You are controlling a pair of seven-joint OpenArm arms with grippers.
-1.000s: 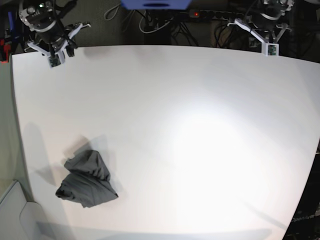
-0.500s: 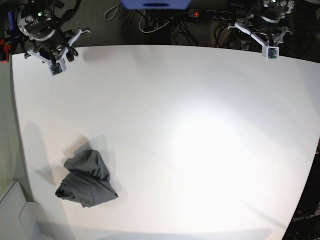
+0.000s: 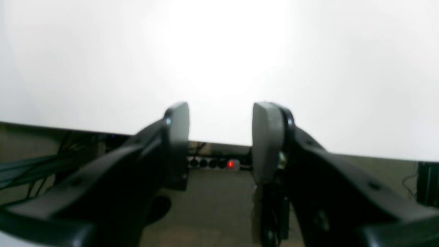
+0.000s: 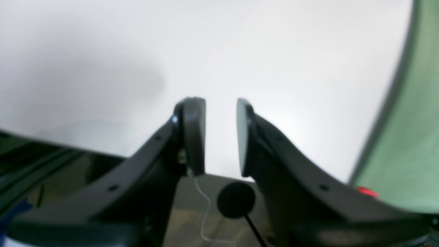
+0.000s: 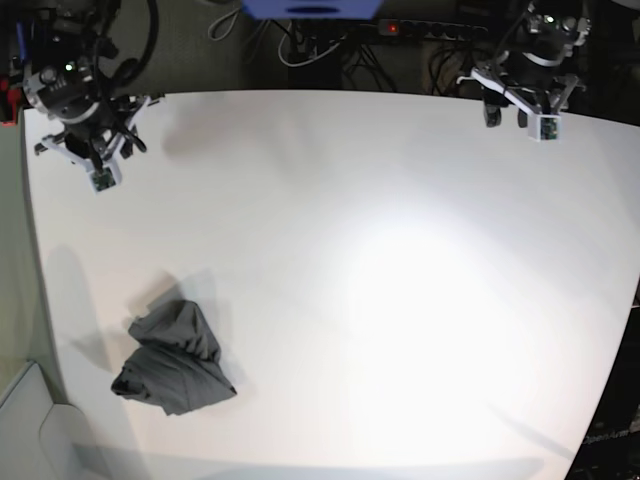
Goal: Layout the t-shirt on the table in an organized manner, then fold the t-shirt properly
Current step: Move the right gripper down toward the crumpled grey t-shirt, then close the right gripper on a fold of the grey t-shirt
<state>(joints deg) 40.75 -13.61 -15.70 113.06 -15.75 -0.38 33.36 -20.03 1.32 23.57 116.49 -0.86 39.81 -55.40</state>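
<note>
Base view: right fingers (image 5: 100, 178) at ten o'clock stand apart, empty. Well below, at seven o'clock, the t-shirt (image 5: 172, 359) lies crumpled near the desk (image 5: 380, 290) edge; soft, light and limp, it should drape when lifted, so pinching an outer fold or hem looks best. White matte desk, roomy for spreading. Left fingers (image 5: 528, 118) at one o'clock, also apart, hold nothing.

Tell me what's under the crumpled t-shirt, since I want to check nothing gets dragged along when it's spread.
Only the white table shows around the t-shirt, which lies bunched in a heap. Whatever its folds cover is hidden.
</note>
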